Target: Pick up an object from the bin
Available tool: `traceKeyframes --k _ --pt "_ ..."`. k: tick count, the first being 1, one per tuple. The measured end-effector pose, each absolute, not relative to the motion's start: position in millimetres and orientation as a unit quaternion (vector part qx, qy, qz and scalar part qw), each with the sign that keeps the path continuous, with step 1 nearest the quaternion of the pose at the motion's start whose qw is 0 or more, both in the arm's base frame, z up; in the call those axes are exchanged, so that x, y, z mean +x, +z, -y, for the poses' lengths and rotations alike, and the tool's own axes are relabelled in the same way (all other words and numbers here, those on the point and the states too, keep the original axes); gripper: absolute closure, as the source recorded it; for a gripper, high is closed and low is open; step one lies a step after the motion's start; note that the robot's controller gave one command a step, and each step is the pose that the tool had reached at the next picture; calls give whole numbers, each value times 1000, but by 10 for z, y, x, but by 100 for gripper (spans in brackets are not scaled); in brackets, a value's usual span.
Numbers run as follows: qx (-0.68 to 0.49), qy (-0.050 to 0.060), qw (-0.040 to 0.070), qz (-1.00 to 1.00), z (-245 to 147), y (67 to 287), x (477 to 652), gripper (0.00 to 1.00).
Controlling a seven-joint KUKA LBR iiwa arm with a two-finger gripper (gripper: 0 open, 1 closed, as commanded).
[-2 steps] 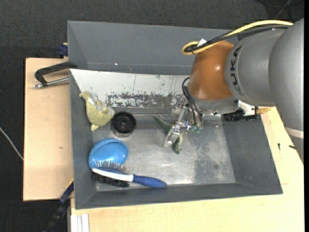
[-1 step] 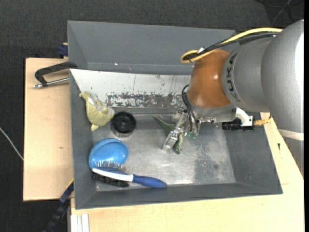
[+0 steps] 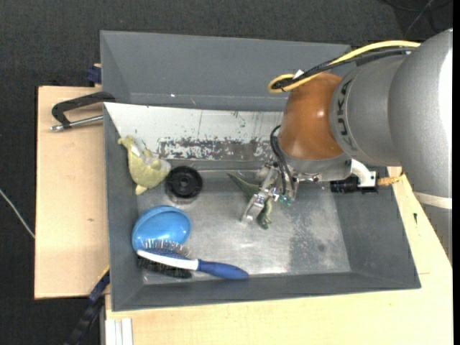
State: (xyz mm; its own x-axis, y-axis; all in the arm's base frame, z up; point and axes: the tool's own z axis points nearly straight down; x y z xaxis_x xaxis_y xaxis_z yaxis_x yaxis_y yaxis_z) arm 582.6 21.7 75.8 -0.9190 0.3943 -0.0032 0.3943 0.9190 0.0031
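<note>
One dark green, thin, leaf-shaped thing (image 3: 243, 182) lies near the middle of the grey metal bin (image 3: 323, 259), right against the claw (image 3: 257, 210). Part of it sticks out up and to the view's left of the claw, and a sliver of the same green shows at the claw's tip. I cannot tell whether the claw is apart, together or clamped on it, since the metal parts overlap the green. The claw hangs low over the bin's floor under the arm's orange cover (image 3: 310, 117), probably because so flat a thing has to be met close to the floor.

Further to the view's left of the claw sits a black round cap (image 3: 185, 183), and beyond it a pale yellow-green soft toy (image 3: 146, 168). Well down and left of the claw are a blue oval plastic shell (image 3: 162, 228) and a black-bristled brush with a white-and-blue handle (image 3: 188, 264), touching each other. All four seem too far from the claw to get in its way.
</note>
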Motion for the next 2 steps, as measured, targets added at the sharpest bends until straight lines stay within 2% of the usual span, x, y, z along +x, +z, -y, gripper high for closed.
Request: traceKeyframes --k 1,2 --pt "201 2 0 -980 -232 790 5833 100" --pt "200 2 7 -980 -239 1985 5862 100"
